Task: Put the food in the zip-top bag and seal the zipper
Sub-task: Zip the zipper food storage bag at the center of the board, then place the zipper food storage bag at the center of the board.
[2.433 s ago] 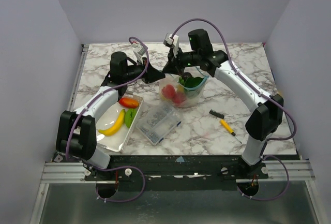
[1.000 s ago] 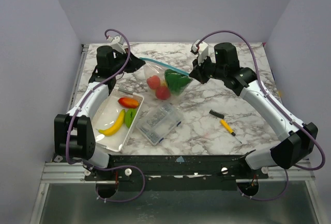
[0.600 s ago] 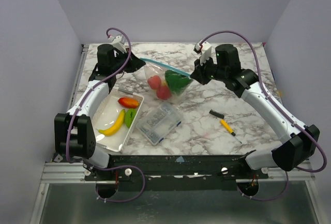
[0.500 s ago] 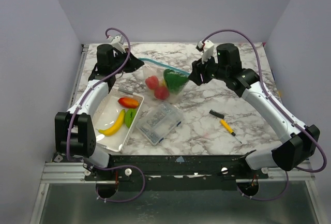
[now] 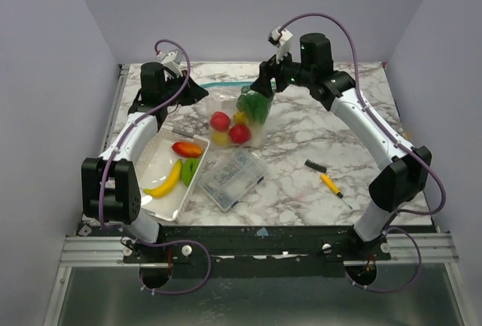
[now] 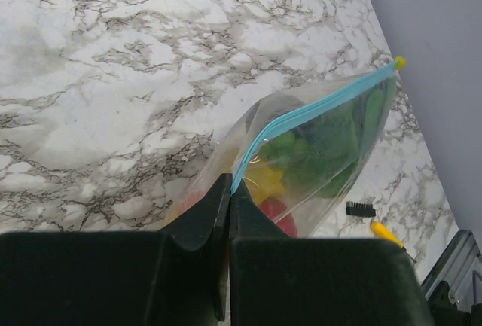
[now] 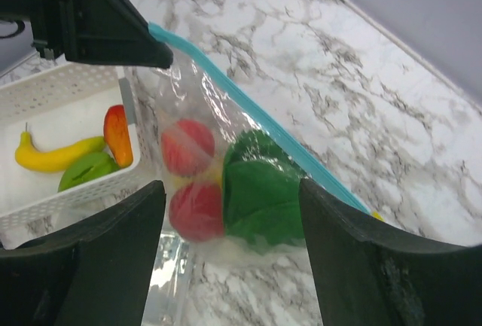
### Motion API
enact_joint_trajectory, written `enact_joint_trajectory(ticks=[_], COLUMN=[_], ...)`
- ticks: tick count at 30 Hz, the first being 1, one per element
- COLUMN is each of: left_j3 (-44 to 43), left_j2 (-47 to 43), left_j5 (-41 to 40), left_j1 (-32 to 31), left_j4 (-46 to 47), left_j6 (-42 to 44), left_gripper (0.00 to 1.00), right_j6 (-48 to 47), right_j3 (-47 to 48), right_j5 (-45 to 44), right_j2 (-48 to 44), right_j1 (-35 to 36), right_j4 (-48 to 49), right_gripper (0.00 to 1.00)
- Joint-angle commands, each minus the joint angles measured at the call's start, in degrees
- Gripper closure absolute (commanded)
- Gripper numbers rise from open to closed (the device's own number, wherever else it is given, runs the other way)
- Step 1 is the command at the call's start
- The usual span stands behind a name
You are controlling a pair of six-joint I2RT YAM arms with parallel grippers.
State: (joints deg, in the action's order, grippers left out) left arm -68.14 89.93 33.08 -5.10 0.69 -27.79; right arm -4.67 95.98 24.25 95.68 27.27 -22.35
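The zip-top bag point(image 5: 235, 119) hangs by its left corner near the table's back, holding red apples point(image 7: 188, 149), a yellow fruit point(image 6: 267, 183) and a green piece point(image 7: 263, 190). My left gripper point(image 6: 230, 187) is shut on the left end of the teal zipper point(image 6: 316, 111). My right gripper point(image 7: 230, 213) is open just above the bag's right half and grips nothing. More food lies in the white tray point(image 5: 153, 166): a banana point(image 5: 164, 181), an orange-red piece point(image 5: 187, 148) and a green piece point(image 5: 190, 170).
A clear rigid box point(image 5: 230, 178) lies in front of the bag. A black brush and a yellow-handled screwdriver lie to the right. Purple walls close in the table at the back and sides.
My right gripper has opened, let go of the bag's right end and swung left towards the back. The bag now sags from my left gripper alone.
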Motion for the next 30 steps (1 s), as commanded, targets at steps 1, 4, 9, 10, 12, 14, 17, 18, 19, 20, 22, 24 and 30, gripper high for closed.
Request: enact_joint_trajectory(ticks=[1, 4, 9, 10, 12, 14, 17, 18, 19, 20, 22, 24, 30], left_j3=[-2.19, -2.26, -2.44, -2.52, -3.25, -5.27, -9.2, -10.09, -11.23, -12.83, -17.94, -24.18, -36.23], left_j2=[-0.17, -0.48, -0.9, -0.81, 0.01, 1.89, 5.92, 7.16, 8.04, 9.01, 11.23, 14.1, 20.84], left_j5=[3.65, 5.26, 6.34, 6.57, 5.69, 4.3, 3.71, 4.54, 5.14, 5.12, 3.38, 1.81, -0.34], left_j1=[-0.17, -0.51, -1.49, -1.64, -1.69, -1.67, -1.75, -1.75, -2.05, -2.49, -4.22, -6.2, -9.0], left_j4=[-0.41, 0.44, 0.69, 0.82, 0.7, -1.8, -4.61, -3.96, -2.96, -2.76, -6.18, -10.93, -18.47], left_j6=[2.39, 3.6, 6.03, 5.85, 3.88, 1.35, -2.7, -4.55, -5.64, -6.27, -5.13, -3.67, -2.87], left_gripper=[1.0, 1.0, 1.0, 1.0, 1.0, 1.0, 1.0, 1.0, 1.0, 1.0, 1.0, 1.0, 1.0], right_j6=[-4.12, -5.69, -7.77, -7.4, -4.06, -0.06, 4.39, 5.84, 7.1, 7.78, 8.91, 9.97, 12.04], right_j3=[8.2, 13.4, 17.96, 18.16, 17.65, 15.93, 9.7, 7.21, 4.22, 1.28, -2.26, -5.0, -13.25], right_j5=[8.43, 10.72, 11.71, 9.83, 4.07, -0.59, -3.57, -4.01, -4.94, -5.96, -9.34, -13.81, -25.55], right_j2=[6.07, 11.12, 16.02, 16.35, 16.62, 15.96, 12.55, 10.69, 8.89, 6.85, 3.69, 0.72, -9.19], right_j1=[-0.06, 0.05, 1.04, 1.62, 2.59, 3.14, 3.3, 3.31, 3.3, 3.32, 3.26, 3.26, 3.2], right_j4=[0.08, -2.72, -5.1, -4.8, -3.42, -1.81, 2.23, 3.94, 5.95, 7.84, 9.22, 9.24, 8.61], right_gripper=[0.26, 0.28, 0.29, 0.29, 0.29, 0.29, 0.29, 0.29, 0.29, 0.28, 0.28, 0.28, 0.27])
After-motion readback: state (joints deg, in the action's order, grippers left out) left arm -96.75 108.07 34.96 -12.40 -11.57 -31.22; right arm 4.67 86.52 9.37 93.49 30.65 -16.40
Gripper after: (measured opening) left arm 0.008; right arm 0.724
